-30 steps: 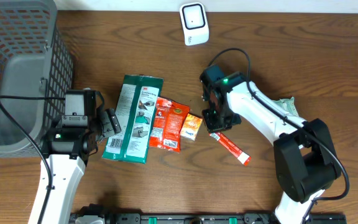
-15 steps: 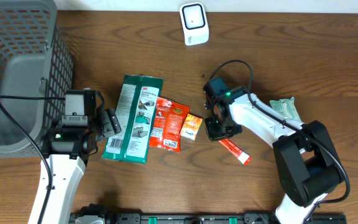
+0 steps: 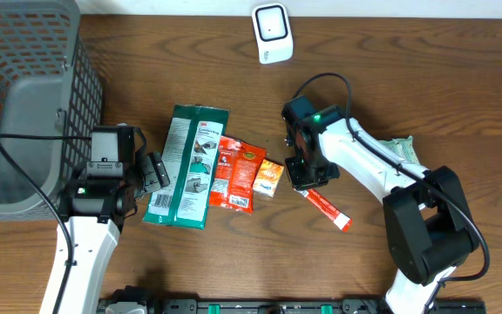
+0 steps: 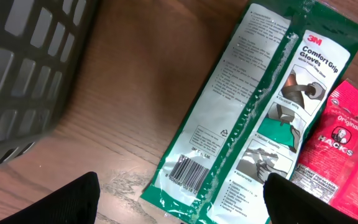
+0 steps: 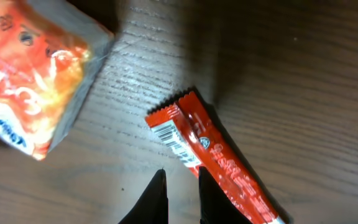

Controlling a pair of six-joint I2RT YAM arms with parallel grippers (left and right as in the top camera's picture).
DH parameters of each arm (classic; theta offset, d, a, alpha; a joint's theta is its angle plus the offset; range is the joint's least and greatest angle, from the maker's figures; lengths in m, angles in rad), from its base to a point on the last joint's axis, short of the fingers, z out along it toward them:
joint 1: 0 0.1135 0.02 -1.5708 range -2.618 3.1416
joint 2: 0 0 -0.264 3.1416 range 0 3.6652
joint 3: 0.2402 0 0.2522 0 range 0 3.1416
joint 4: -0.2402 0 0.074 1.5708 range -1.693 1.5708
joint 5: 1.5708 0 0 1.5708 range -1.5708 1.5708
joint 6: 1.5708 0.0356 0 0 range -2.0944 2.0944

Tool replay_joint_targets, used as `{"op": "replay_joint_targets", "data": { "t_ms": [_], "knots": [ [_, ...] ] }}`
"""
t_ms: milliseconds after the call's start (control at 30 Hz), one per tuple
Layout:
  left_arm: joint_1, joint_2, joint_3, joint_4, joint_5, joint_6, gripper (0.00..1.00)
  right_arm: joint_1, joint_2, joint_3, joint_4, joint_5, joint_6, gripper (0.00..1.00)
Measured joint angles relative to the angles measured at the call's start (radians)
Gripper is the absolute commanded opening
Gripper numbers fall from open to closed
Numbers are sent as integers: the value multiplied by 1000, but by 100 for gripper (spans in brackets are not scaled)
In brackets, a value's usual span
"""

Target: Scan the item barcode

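Observation:
A thin red stick packet (image 3: pixel 325 208) lies flat on the wood, its small barcode facing up at the end nearest my right gripper (image 3: pixel 306 180). In the right wrist view the packet (image 5: pixel 219 158) runs diagonally beside my right gripper (image 5: pixel 182 170), whose tips stand a narrow slit apart with only bare wood between them. The right fingertip (image 5: pixel 202 171) sits at the packet's edge. The white scanner (image 3: pixel 271 33) stands at the back. My left gripper (image 4: pixel 182 196) is wide open above the barcode end of a green gloves packet (image 4: pixel 260 112), holding nothing.
A red Hacks pack (image 3: pixel 234 173) and a small orange packet (image 3: pixel 268 177) lie between the gloves packet (image 3: pixel 186 166) and the right arm. A grey mesh basket (image 3: pixel 24 96) fills the left side. A pale green packet (image 3: pixel 401 150) lies under the right arm.
The right gripper dipped toward the front, then came back up and left to the packet's barcode end, its tips parting slightly. The left arm stayed still.

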Motion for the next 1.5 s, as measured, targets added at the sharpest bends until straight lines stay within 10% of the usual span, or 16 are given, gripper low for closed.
{"op": "replay_joint_targets", "data": {
  "t_ms": [333,567,700,1500],
  "knots": [
    [0,0,0,0,0,0,85,-1,-35,-154,164,9,15,1],
    [0,0,0,0,0,0,85,-1,-33,-138,138,8,11,21],
    [0,0,0,0,0,0,85,-1,-17,-74,78,14,-25,52],
    [0,0,0,0,0,0,85,-1,-38,-180,244,55,-257,44]
  ]
}}
